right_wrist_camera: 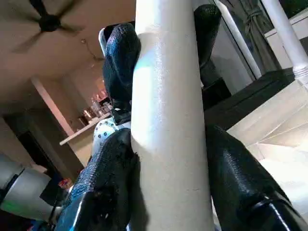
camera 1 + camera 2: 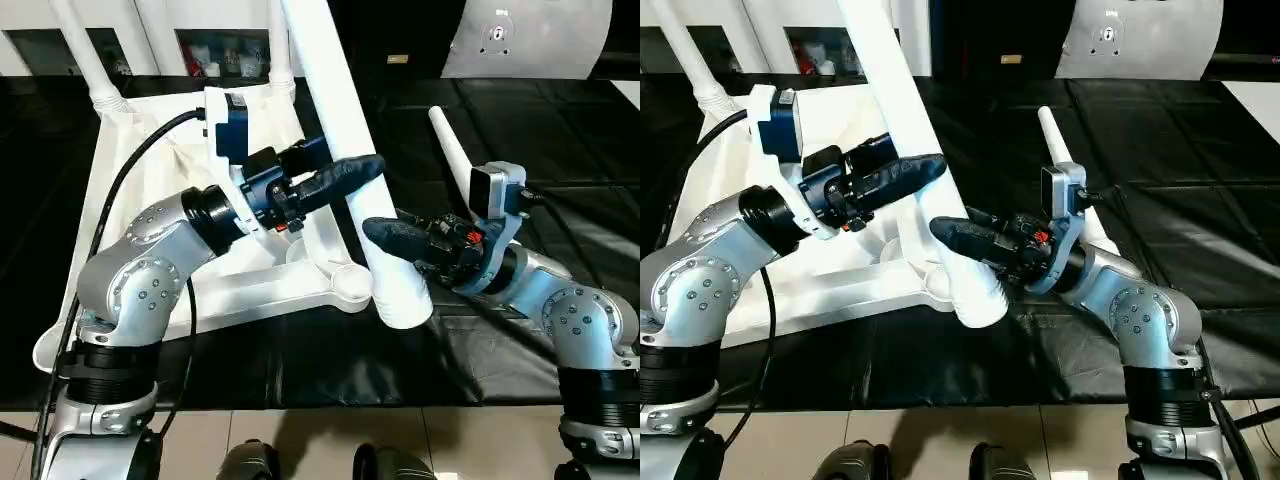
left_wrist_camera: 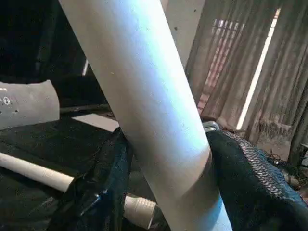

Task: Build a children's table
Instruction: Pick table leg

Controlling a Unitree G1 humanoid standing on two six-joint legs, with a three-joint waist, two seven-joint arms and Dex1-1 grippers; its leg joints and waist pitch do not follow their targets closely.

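The tabletop (image 2: pixel 160 215) lies upside down on a black mat (image 2: pixel 560 130), its ribbed underside up. Two legs (image 2: pixel 85 55) already stand in its far corner sockets. A third leg (image 2: pixel 345 150) is held tilted by both grippers, its thick end low and just beside the near corner socket (image 2: pixel 350 283), leaning away from the robot toward the top of the head views. The left gripper (image 2: pixel 345 175) clamps this leg higher up, its black fingers (image 3: pixel 96 187) pressed on either side of the tube. The right gripper (image 2: pixel 395 240) grips the same leg lower, near the thick end, its fingers (image 1: pixel 236 173) likewise squeezing the tube from both sides. A fourth leg (image 2: pixel 455 155) lies on the mat to the right, apart from the tabletop, passing behind the right wrist.
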